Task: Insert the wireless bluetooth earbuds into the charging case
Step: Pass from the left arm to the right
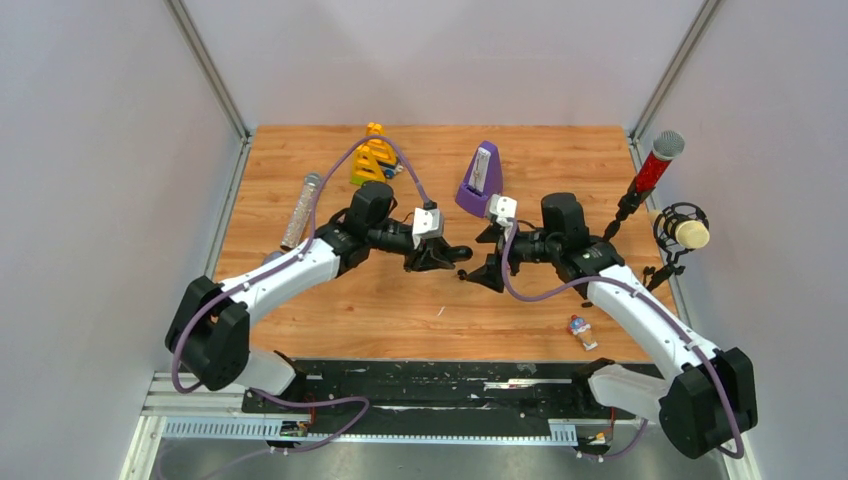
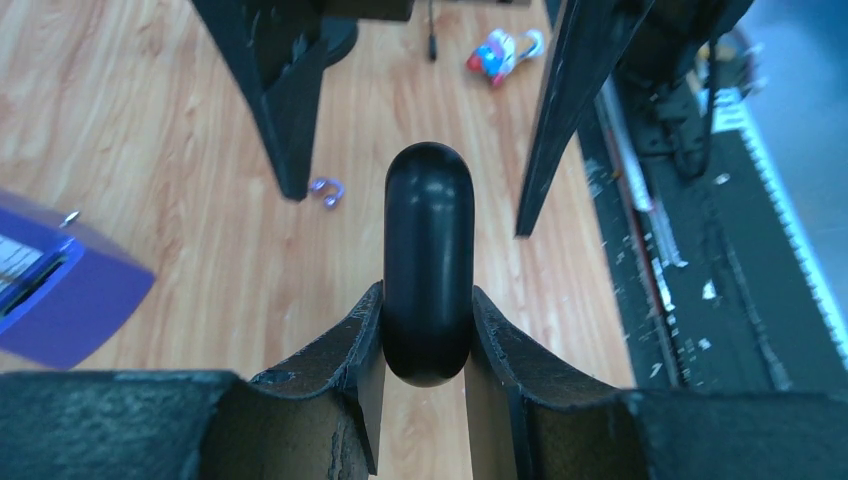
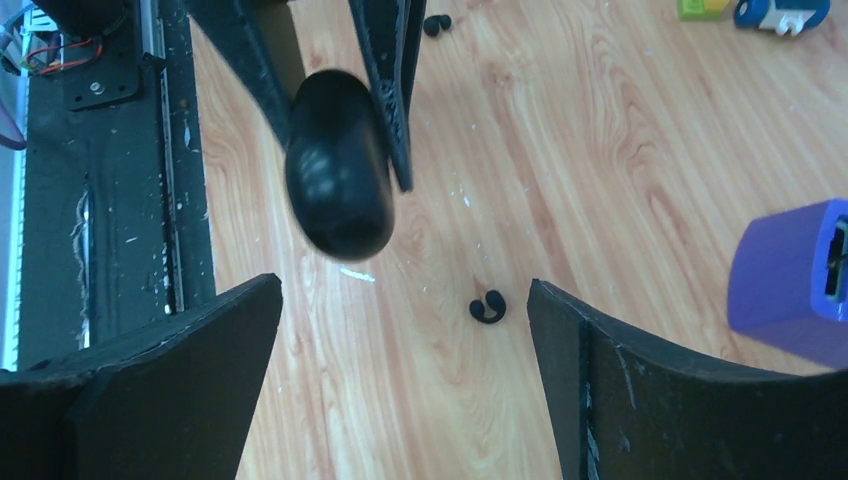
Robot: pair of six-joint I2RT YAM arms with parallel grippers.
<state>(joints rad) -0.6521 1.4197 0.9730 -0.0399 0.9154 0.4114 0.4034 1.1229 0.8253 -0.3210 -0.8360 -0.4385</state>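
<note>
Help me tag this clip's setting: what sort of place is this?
Probably a robotics test cell: two arms mounted at a wooden table, plain panel walls boxing it in, and props like a red microphone and purple metronome.

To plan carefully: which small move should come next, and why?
Probably the right tool, open, should ease forward to the glossy black oval charging case to take it over: the left tool holds the case, it looks closed, and a tiny black earbud lies on the wooden table.

Glossy black case [image 2: 428, 265] aloft, earbuds [image 3: 487, 307] loose
</note>
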